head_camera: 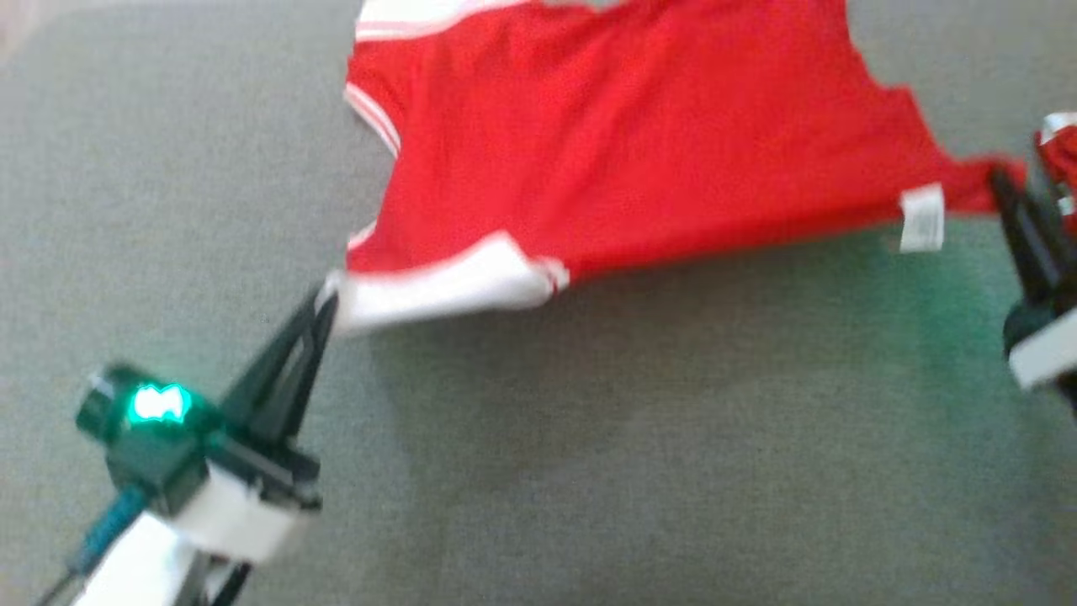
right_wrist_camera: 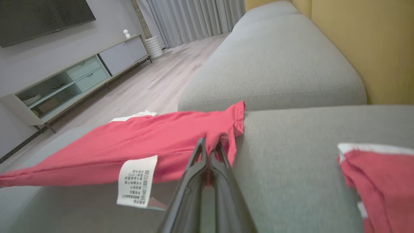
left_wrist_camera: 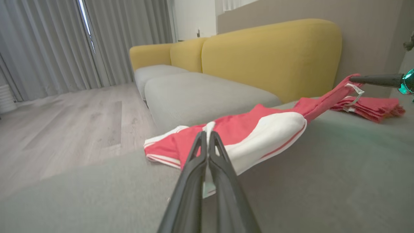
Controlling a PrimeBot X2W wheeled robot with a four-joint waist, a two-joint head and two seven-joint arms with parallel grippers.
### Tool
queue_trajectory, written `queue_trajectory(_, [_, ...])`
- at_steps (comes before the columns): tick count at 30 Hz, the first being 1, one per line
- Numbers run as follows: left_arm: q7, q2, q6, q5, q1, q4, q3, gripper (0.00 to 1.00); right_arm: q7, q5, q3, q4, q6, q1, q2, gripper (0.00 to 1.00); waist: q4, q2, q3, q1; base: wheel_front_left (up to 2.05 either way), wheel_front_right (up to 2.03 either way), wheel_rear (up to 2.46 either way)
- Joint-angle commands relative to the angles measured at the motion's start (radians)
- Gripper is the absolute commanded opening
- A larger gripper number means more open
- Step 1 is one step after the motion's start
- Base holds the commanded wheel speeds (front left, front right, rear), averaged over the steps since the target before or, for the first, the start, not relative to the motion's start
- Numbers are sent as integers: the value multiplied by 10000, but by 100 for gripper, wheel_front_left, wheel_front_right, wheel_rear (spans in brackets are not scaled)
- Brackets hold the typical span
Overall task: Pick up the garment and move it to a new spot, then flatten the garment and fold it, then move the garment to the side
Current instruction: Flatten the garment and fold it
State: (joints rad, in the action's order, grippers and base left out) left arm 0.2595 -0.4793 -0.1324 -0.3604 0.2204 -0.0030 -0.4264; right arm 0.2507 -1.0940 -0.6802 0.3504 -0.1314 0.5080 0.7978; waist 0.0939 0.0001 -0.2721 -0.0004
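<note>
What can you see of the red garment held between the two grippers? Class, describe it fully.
The red garment is thin, soft-looking fabric with white trim: a wide white band and striped edges. A white care label hangs from its near edge. The left gripper pinches the white corner, the right gripper a red corner, stretching that edge taut above the grey cushion.
</note>
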Motion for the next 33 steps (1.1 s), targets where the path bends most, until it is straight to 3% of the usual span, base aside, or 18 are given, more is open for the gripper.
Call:
queue_trajectory(1, [22, -453, 19, 51, -335, -242, 381, 0, 108, -8, 332, -420, 7, -861, 383, 0, -152, -1, 486, 4, 0, 0, 0])
queue_trajectory(9, [22, -672, 18, -342, -2410, 132, -283, 0, 109, 545, 1545, -1531, 7, -3891, 249, 0, -261, -1, 1031, 4, 0, 0, 0])
queue_trajectory(15, [22, -590, 18, -561, -2391, -27, -173, 0, 110, 764, 2423, -2142, 7, -5052, 83, 0, -166, -1, 1050, 4, 0, 0, 0])
queue_trajectory(23, [22, -107, 18, -395, -661, 263, -263, 0, -173, 907, 2982, -2070, 7, -4548, -423, 0, 18, -1, 532, 4, 0, 0, 0])
queue_trajectory(33, [22, 131, 18, -97, 2240, 1337, -904, 0, -498, 1414, 2875, -972, 7, -2745, -933, 0, 125, -1, -436, 4, 0, 0, 0])
